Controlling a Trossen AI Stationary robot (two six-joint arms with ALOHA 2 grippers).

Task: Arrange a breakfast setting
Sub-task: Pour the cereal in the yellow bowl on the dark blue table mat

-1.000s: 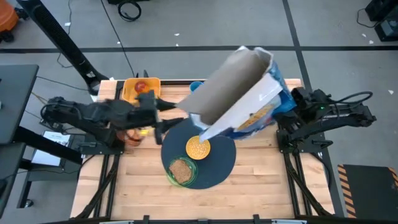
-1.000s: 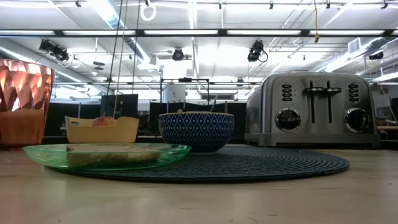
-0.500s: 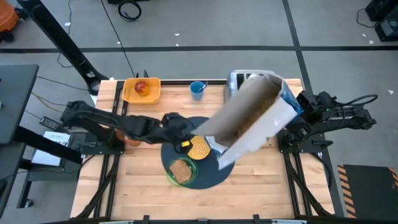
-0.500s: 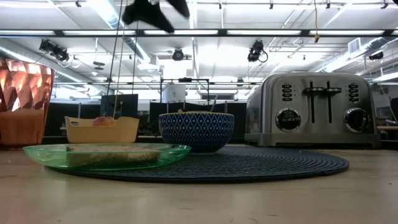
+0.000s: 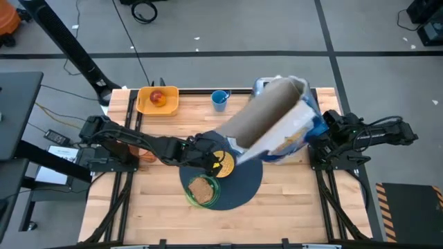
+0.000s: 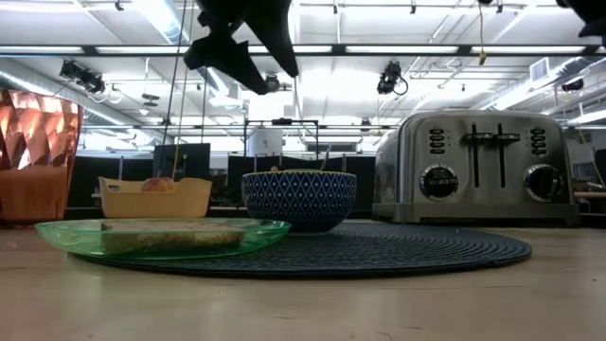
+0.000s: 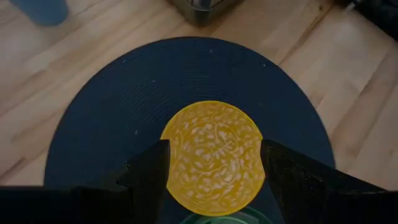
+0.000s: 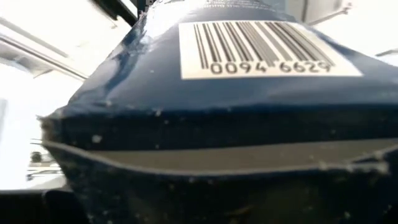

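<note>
Currently my left gripper [image 5: 216, 158] hangs over the cereal bowl [image 5: 221, 164] at the centre of the high view, fingers spread wide and empty; in the left wrist view the two fingers [image 7: 149, 174] flank the bowl's yellow, cereal-filled top with mat showing on either side. Bowl sits on the round dark mat [image 5: 246, 181], centre frame, with the green plate [image 5: 201, 190] carrying toast [image 5: 201, 187] just below it and overlapping the mat's lower-left edge. My right gripper [image 5: 320, 128], right of centre, holds a blue cereal box [image 5: 273, 117] tilted across the mat's upper right; the right wrist view shows only the box's barcode panel filling the frame, so the grip is judged from the box being aloft at that arm's end. Apple [image 5: 157, 97] rests in the orange-yellow tray [image 5: 145, 104] at upper left, blue cup [image 5: 219, 99] beside it at upper centre, toaster [image 6: 478, 167] largely hidden under the box from above. Orange tumbler [image 6: 36, 152] at the low view's left edge. What looks like a spoon stands in the blue cup. Risks, as judgement: box is still tilted near the bowl, so cereal could spill onto the mat; lowering my left fingers could clip the bowl rim and shove it into the plate.
</note>
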